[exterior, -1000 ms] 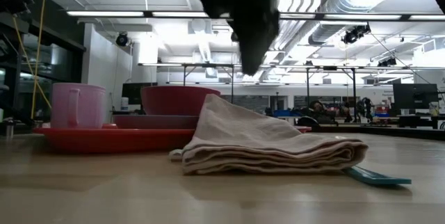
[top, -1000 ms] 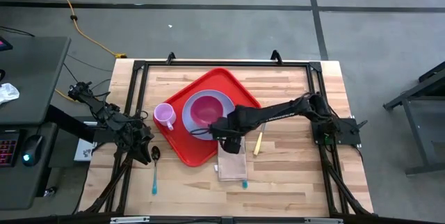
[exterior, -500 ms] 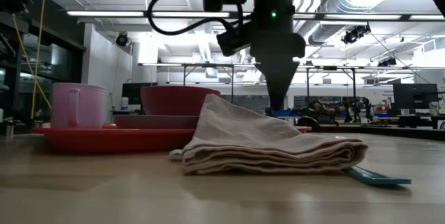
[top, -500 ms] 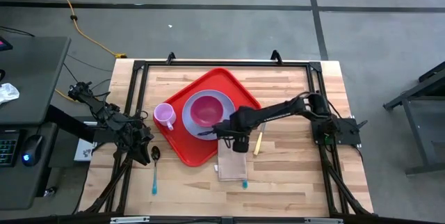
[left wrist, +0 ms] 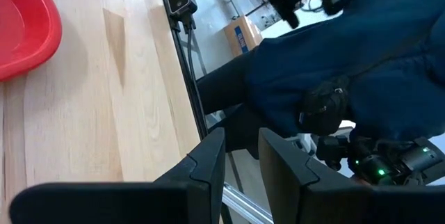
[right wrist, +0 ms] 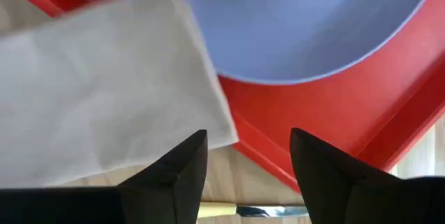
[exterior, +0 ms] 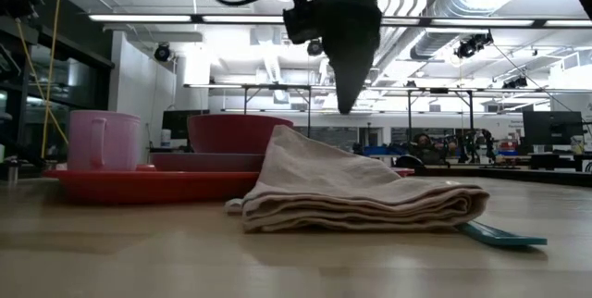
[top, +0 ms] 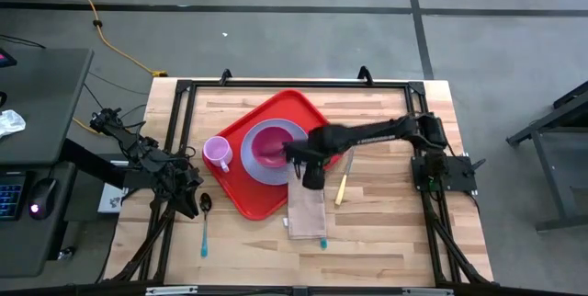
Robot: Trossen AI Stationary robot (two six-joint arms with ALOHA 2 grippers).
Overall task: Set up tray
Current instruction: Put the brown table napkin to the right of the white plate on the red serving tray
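Two fingers of right claw [right wrist: 247, 175] spread above napkin [right wrist: 104, 92] and tray [right wrist: 334, 133] — empty.

1. Red tray [exterior: 139, 185] flat on the wooden table [exterior: 296, 261], at the left.
2. Pink cup [exterior: 104, 140] standing up on the tray.
3. Purple plate [exterior: 205, 161] on the tray too, with a dark red bowl [exterior: 236, 134] on top.
4. Folded tan cloth [exterior: 356, 196] in the middle, one corner leaning on the tray's edge.
5. Teal handle [exterior: 504, 234] poking out from under the cloth.
6. Dark gripper [exterior: 347, 71] hanging above the cloth, not touching.
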